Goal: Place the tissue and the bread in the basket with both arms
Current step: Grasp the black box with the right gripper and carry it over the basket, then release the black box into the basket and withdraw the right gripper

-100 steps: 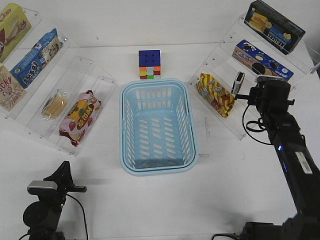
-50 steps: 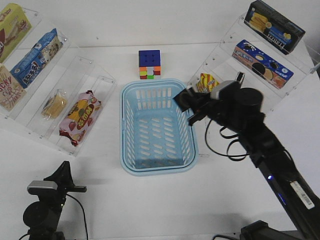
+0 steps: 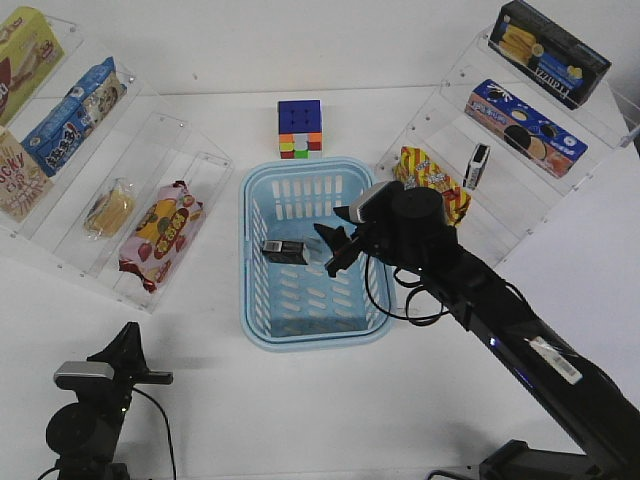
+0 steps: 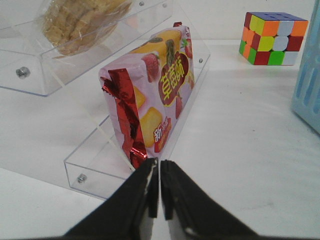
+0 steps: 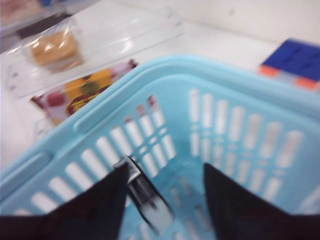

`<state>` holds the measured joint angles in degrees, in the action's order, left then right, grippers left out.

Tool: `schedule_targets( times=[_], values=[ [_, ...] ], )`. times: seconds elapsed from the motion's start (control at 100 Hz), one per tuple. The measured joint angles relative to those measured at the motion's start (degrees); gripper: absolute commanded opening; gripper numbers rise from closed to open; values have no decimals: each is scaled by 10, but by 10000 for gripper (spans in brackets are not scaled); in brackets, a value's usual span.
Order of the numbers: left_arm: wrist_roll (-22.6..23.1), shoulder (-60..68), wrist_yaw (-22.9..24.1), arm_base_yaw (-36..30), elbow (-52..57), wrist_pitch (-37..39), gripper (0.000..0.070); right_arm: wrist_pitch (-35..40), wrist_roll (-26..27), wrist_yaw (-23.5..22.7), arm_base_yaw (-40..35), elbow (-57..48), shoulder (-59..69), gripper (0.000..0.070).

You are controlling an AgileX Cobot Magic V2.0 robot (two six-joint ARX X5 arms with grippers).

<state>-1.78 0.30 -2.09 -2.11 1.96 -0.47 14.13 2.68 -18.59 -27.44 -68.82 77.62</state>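
Tissue, small flat black pocket pack point(image 3: 284, 250), lies inside light blue slotted plastic basket point(image 3: 258, 320), free of right gripper point(image 3: 335, 247), fingers spread. Left gripper point(image 4: 159, 192) pressed together, empty. Wrapped golden-brown bread point(image 3: 108, 211) on clear shelf point(image 3: 160, 135).

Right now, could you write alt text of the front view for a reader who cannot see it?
The right gripper hangs open over a light blue basket, with a black tissue pack inside beside its jaws. The bread sits in a clear rack at the left, and the left gripper waits near the bottom corner.
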Motion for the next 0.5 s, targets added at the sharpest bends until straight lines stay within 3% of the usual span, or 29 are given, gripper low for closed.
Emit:
schedule_targets(
  times=[0.22,0.39,0.5],
  values=[
    [-96,0,0,0,0,0,0,16,-6,91,69,10,-125,0],
    [-218,0,0,0,2,-1,1,-95,-8,97,97,165,-253,0],
    [-272,9,0,0,30,-13,1,-195,-7,116,103,304,-348,0]
  ],
)
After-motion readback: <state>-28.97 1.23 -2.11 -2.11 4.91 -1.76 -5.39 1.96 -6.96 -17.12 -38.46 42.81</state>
